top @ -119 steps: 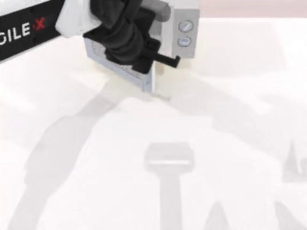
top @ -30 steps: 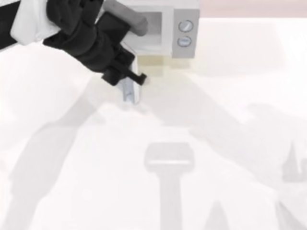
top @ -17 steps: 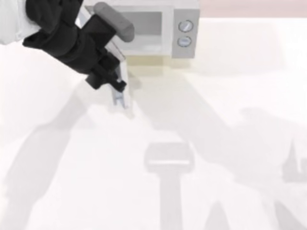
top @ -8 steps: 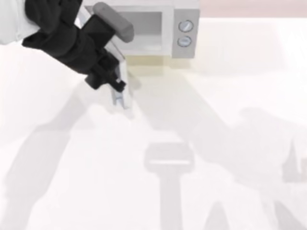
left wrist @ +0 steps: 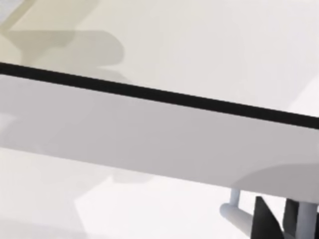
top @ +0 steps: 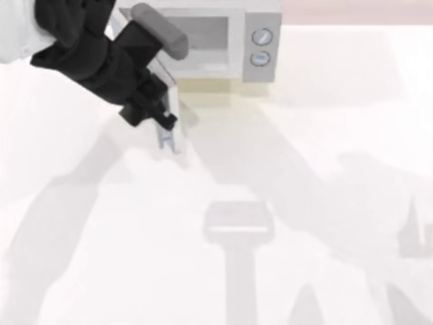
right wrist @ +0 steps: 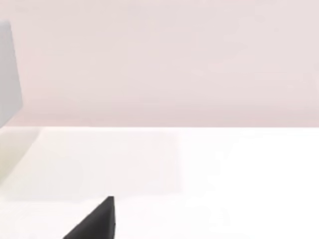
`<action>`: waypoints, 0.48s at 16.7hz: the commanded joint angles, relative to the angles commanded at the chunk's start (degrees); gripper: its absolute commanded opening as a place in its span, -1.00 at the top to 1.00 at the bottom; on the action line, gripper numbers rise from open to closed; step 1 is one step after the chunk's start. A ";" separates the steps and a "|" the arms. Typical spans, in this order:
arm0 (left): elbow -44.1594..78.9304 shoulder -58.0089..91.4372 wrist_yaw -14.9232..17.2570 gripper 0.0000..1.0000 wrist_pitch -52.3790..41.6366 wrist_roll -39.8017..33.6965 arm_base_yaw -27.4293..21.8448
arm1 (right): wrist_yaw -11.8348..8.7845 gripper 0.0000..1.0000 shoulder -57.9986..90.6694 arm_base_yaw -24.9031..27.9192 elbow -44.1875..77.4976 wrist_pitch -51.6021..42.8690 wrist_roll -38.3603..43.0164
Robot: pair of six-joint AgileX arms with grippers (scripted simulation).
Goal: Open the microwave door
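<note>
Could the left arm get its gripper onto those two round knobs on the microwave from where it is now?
Probably yes, but not right away. The left gripper is at the handle edge of the swung-open microwave door, left of the opening. The knobs face the table with nothing in front, so it would have to let go and move right.

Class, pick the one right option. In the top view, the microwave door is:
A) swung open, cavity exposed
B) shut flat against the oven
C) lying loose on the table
A: the microwave door stands swung outward with the left gripper at its handle, and the microwave cavity shows.
</note>
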 joint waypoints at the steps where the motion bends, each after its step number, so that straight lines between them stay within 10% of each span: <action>1: 0.00 0.00 0.00 1.00 0.00 0.00 0.00 | 0.00 -1.00 0.00 0.00 0.00 0.00 0.00; 8: -0.16 0.15 0.31 1.00 -0.11 0.09 -0.12 | 0.00 -1.00 0.00 0.00 0.00 0.00 0.00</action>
